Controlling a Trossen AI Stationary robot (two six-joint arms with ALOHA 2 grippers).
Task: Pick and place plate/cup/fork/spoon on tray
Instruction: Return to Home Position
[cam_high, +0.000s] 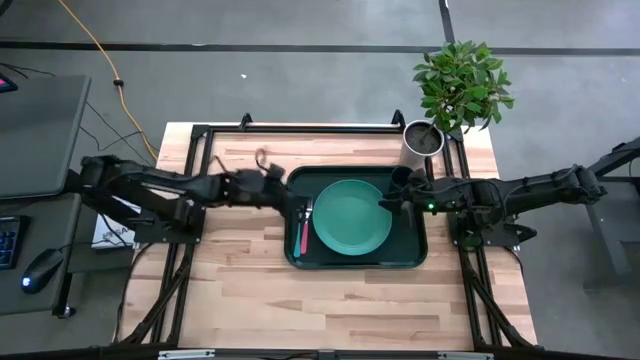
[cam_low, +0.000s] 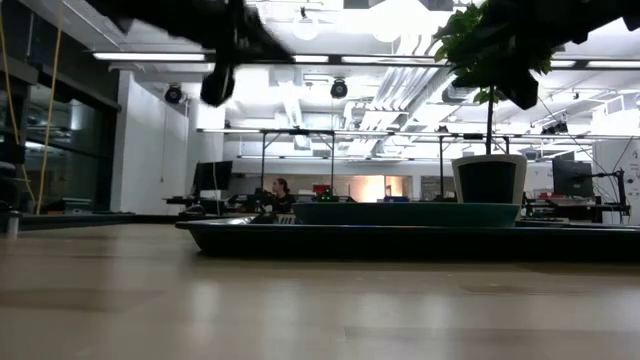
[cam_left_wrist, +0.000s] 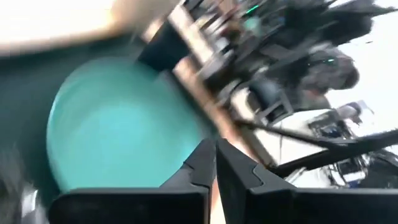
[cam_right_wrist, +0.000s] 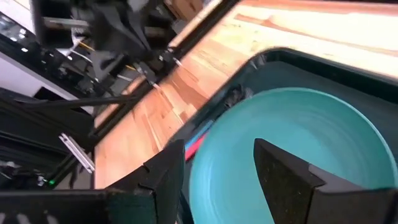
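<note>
The tray (cam_high: 410, 255) lies on the tabletop (cam_high: 250, 290), right of its middle and nearer the far edge than the near one. The plate (cam_high: 352, 216) rests flat in the tray's middle. Between the plate and the tray's left rim lies the fork (cam_high: 304, 238), and the spoon (cam_high: 310, 208) lies just beside it, hard to make out. The cup (cam_high: 400, 178) stands in the tray's far right corner.

The left hand (cam_left_wrist: 216, 148) hangs above the tray's left side, its fingers nearly together and holding nothing. The right hand (cam_right_wrist: 219, 149) hovers over the tray's right side at the plate's edge, fingers about half open and empty. A white plant pot (cam_high: 422, 142) stands at the tabletop's far right corner.
</note>
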